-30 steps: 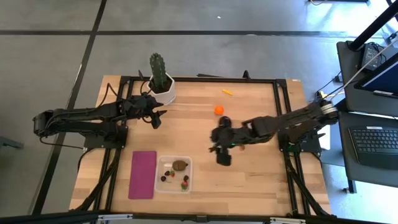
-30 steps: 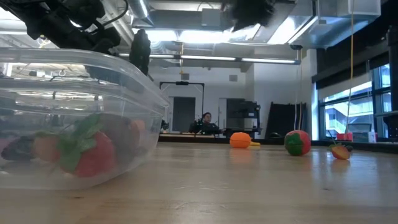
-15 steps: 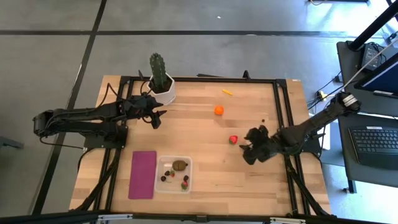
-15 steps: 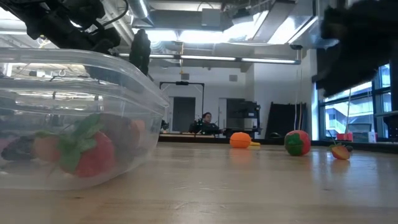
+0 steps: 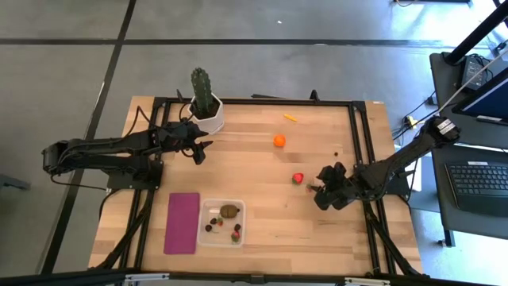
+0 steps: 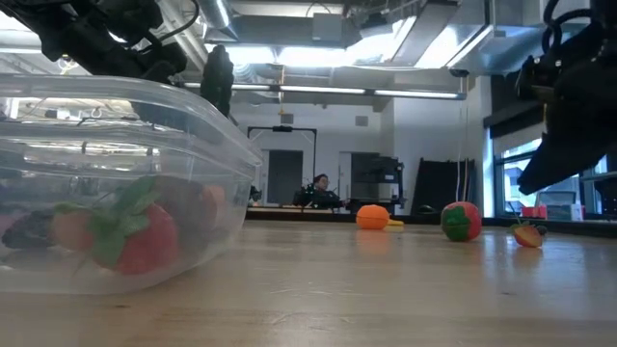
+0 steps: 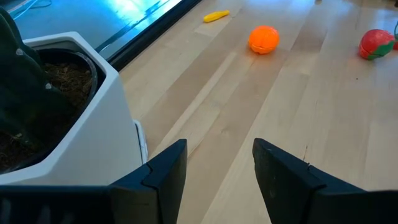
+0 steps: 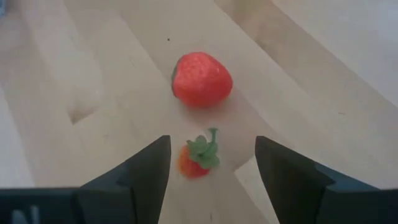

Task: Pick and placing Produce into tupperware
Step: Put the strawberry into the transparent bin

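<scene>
high view — the right gripper (image 5: 320, 188) hangs over the table's right side, its fingers spread and holding nothing; just beside it lies a large red strawberry (image 5: 298, 178), and the right wrist view shows a smaller strawberry (image 8: 198, 159) with a green leafy cap lying on the wood between the two dark fingers (image 8: 144, 171), touching neither, with the large one just beyond it; the left gripper (image 5: 199, 151) waits near the table's far left, close to the cactus (image 5: 203, 86) in its white pot (image 5: 211, 118), its fingers apart and empty, as the left wrist view shows; the orange ball (image 5: 279, 141) rests on the bare wood toward the far edge, with the thin yellow piece (image 5: 291, 117) beyond it and well apart from both grippers; the tupperware (image 5: 240, 208) sits at the near edge, left of centre — inside it lie the brown kiwi (image 5: 230, 211), a strawberry and some dark berries; the magenta rectangle (image 5: 182, 223) lies flat just beside the tub on its left.
</scene>
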Controlling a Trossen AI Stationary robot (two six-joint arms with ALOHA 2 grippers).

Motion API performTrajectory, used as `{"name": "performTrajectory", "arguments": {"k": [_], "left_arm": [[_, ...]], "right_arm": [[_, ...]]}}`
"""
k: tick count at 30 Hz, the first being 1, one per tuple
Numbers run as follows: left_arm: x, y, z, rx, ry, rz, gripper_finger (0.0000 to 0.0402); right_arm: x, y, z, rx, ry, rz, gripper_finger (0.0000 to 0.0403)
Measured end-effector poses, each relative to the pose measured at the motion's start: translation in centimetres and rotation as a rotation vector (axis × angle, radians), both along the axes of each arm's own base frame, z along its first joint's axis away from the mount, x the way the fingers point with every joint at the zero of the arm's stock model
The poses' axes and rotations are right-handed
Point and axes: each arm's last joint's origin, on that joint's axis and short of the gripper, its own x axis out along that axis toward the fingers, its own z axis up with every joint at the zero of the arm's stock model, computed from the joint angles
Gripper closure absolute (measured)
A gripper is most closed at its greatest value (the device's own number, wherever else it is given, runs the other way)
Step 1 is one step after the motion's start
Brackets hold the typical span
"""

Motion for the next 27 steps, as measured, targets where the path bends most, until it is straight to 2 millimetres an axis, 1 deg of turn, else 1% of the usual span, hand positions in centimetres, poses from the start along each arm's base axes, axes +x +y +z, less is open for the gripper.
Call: {"name": "performTrajectory", "arguments": {"k": [13,17,22,27], "left_arm": [[0.0,0.0,0.0,0.000,0.000,0.000,0.0225],[0.0,0.0,0.0,0.000,0.000,0.000,0.0225],[0.0,0.0,0.0,0.000,0.000,0.000,0.0225],[0.0,0.0,0.0,0.002,0.000,0.002,0.0225]], "right_arm": [[-0.2,-1.3,-2.2,0.019,-0.048,-0.049,0.0166],[-0.1,-1.6,-2.5,0.032,-0.078,-0.060,0.0166],[-0.1,-1.8,-2.6,0.040,-0.069,-0.061,0.0167],[0.0,-1.7,-2.7,0.066,-0.047,-0.028,0.0186]]}}
